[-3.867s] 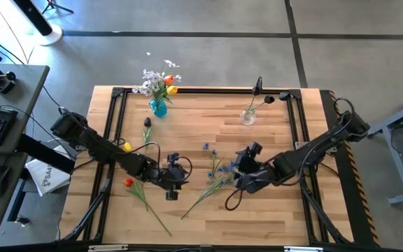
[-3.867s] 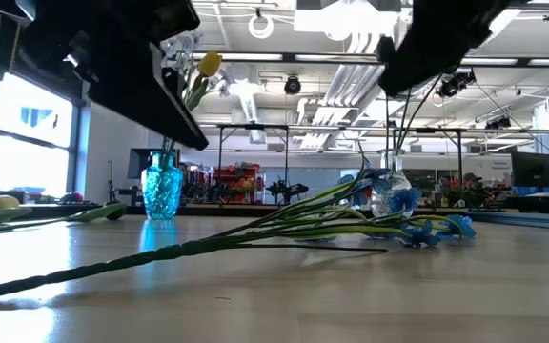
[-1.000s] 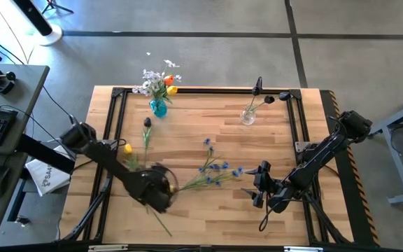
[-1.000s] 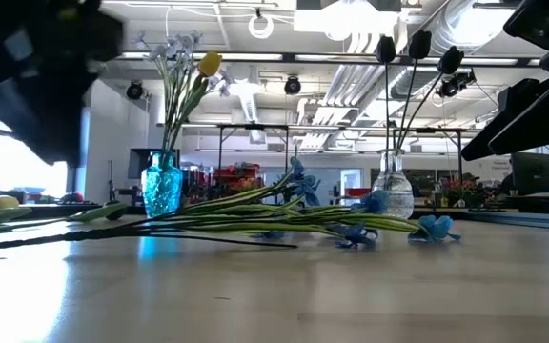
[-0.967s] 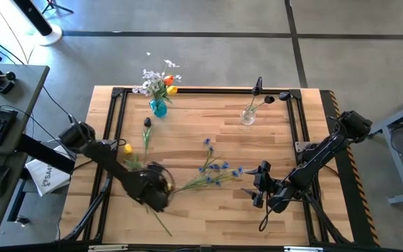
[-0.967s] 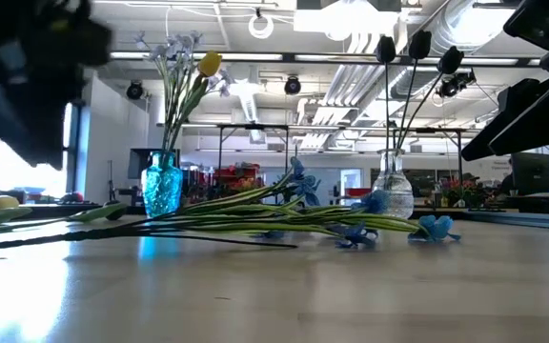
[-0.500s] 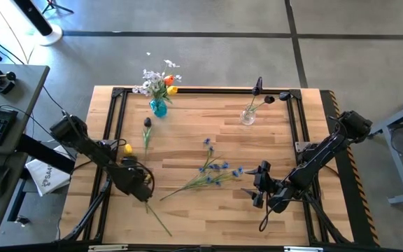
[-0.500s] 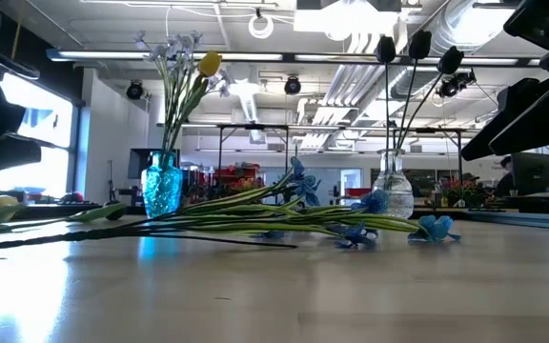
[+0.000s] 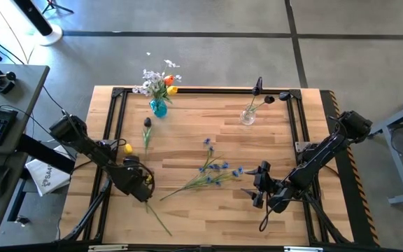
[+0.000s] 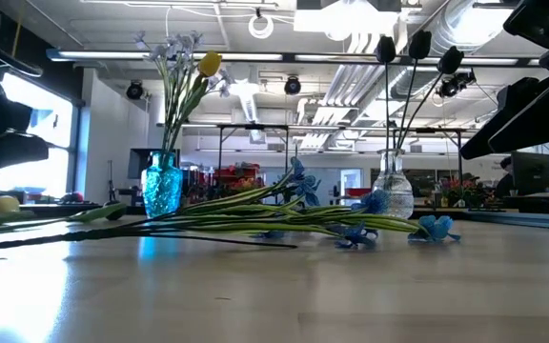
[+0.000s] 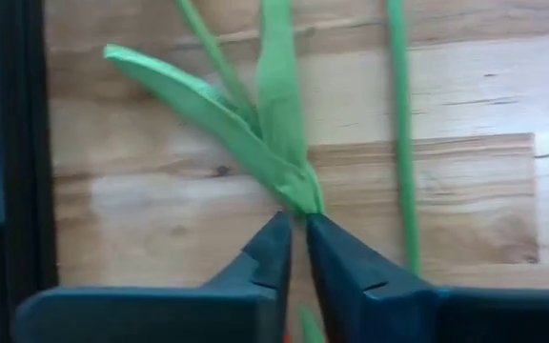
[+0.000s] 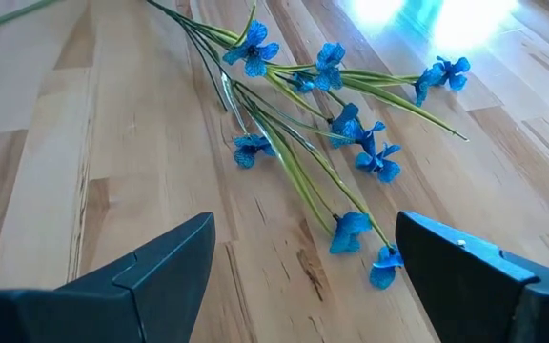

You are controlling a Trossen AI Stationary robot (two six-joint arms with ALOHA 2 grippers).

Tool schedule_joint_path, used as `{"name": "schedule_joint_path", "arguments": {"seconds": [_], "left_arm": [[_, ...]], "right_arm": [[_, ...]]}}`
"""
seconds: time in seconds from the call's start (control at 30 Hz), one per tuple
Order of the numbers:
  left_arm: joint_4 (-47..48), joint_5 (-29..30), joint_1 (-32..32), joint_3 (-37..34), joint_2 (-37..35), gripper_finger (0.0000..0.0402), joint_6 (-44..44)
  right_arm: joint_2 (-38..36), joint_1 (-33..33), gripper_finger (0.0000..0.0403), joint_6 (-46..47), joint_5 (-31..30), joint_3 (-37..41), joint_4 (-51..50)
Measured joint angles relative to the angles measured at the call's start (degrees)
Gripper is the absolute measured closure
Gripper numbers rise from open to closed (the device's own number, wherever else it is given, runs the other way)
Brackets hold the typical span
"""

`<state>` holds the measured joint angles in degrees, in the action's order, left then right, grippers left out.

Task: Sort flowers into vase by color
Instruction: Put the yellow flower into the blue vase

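On the table [image 9: 271, 140] your two arms have drawn apart from the middle, where both were working a few seconds ago. The blue spray [image 9: 212, 173] has slid over and now lies loose between the two sets of jaws, touching neither. The right jaws stand wide open and empty, with the blue heads just ahead of them; they have not moved in the last second, so treat that arm as waiting. The left jaws have backed away from the spray and sit low over the red flower [image 9: 158, 220]. They are closed to a thin slit on its stem, with the green leaves fanning out just past the tips and the long stem trailing off behind. The blue vase [image 9: 159, 107] and the clear vase [image 9: 247, 117] stand well beyond both sets of jaws. You look to have swapped targets: red goes first, blue stays unsorted
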<state>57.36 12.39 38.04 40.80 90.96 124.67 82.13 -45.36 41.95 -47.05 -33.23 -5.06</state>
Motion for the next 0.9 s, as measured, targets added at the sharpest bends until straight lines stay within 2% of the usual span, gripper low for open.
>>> {"name": "schedule_joint_path", "arguments": {"seconds": [0.1,0.37,0.57,0.7,0.9], "left_arm": [[1.9,3.4,0.0,1.8,0.2,0.0396,-2.3],[9.2,10.5,-0.2,8.6,0.2,0.0400,-3.6],[10.2,11.7,-0.3,8.0,0.2,0.0395,-1.9],[9.5,8.9,-0.3,5.7,0.2,0.0372,-1.2],[4.7,8.8,-0.3,1.9,0.2,0.0305,3.7]], "right_arm": [[0.0,0.0,0.0080,0.0,0.0,0.0,0.0],[0.0,0.0,0.0080,0.0,0.0,0.0,0.2],[0.0,0.0,0.0080,0.1,0.0,0.0,0.3],[0.0,0.0,0.0080,0.1,0.0,0.0,0.3],[0.0,0.0,0.0080,0.0,0.0,0.0,0.3]]}}
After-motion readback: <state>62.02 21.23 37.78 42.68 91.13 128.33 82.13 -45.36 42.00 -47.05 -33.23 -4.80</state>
